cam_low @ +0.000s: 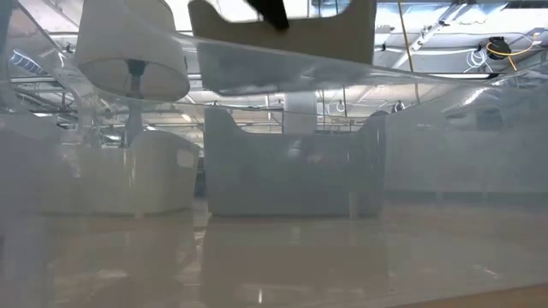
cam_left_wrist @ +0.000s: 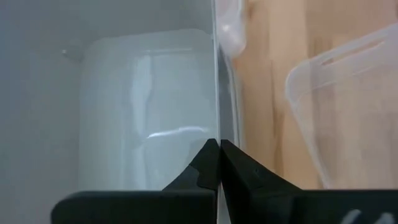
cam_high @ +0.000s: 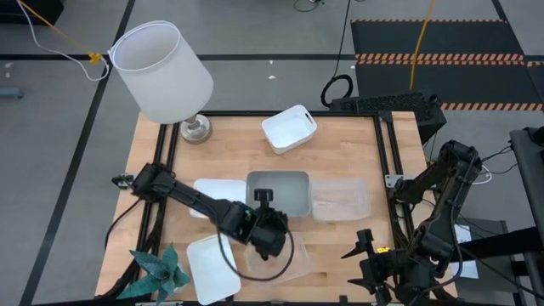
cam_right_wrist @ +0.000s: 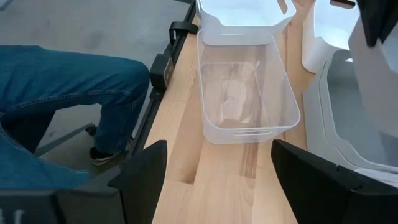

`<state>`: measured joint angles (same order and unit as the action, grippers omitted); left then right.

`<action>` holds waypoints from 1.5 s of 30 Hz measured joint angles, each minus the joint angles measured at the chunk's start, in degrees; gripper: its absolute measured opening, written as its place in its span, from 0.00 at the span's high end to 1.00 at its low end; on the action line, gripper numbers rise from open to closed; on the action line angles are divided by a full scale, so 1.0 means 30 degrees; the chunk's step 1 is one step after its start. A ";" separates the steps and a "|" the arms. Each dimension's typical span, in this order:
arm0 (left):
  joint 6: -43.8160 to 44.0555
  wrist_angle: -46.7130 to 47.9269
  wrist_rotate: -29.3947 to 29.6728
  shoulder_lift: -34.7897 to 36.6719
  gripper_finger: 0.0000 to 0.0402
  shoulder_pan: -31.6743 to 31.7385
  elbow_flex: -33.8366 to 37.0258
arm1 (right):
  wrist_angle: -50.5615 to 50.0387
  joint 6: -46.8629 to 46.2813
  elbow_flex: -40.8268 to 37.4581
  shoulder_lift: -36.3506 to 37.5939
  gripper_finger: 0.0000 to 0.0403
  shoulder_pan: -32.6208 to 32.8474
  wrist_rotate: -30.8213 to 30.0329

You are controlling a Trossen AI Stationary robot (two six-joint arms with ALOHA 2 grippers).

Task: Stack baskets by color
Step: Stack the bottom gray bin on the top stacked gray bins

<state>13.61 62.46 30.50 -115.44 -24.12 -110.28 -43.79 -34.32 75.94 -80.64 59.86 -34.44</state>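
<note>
My left gripper is over the table's middle, shut on a translucent grey-blue basket. Under it a second grey-blue basket stands on the table. A clear basket rests right of them and another clear one lies near the front edge. White baskets sit at the far middle, the left middle and the near left. My right gripper waits open at the near right corner. My left gripper pinches the grey-blue basket's near long wall at its rim, one finger inside the basket and one outside. The fingers slant down from the table's left and lie along the wall. The basket hangs below them, lifted above the grey-blue basket underneath.
A lamp with a large white shade stands at the far left corner. A teal plant-like ornament sits at the near left. A person's legs in jeans show beyond the table's edge. Bare wood lies between the far white basket and the middle row.
</note>
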 joint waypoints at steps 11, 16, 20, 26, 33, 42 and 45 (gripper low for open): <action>-0.0531 -0.1973 -0.2577 0.0007 0.97 0.1118 0.1489 | -0.0007 0.0245 0.0000 0.0000 0.30 0.0000 0.0000; -0.0630 -0.1930 -0.2837 0.0007 0.99 0.1369 0.1616 | -0.0007 0.0245 0.0000 0.0000 0.30 0.0000 0.0000; -0.0524 -0.1940 -0.2850 0.0007 0.95 0.1470 0.1616 | -0.0007 0.0245 0.0000 0.0000 0.30 0.0000 0.0000; -0.0581 -0.2129 -0.2856 0.0007 0.95 0.1631 0.1616 | -0.0007 0.0245 0.0000 0.0000 0.30 0.0000 0.0000; -0.1112 -0.2138 -0.2442 -0.0144 0.90 0.1639 0.1602 | -0.0007 0.0249 0.0000 0.0000 0.30 0.0000 0.0000; -0.1120 -0.2854 -0.2440 -0.0546 0.72 0.1806 0.1595 | 0.0044 0.0245 0.0000 0.0000 0.30 -0.0009 0.0000; -0.1136 -0.2927 -0.2599 -0.0546 0.69 0.1729 0.1595 | 0.0409 0.0245 0.0000 -0.0095 0.30 -0.0191 -0.0008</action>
<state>10.20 53.68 22.70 -117.08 -18.93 -105.49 -42.56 -33.58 75.94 -80.93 59.28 -34.46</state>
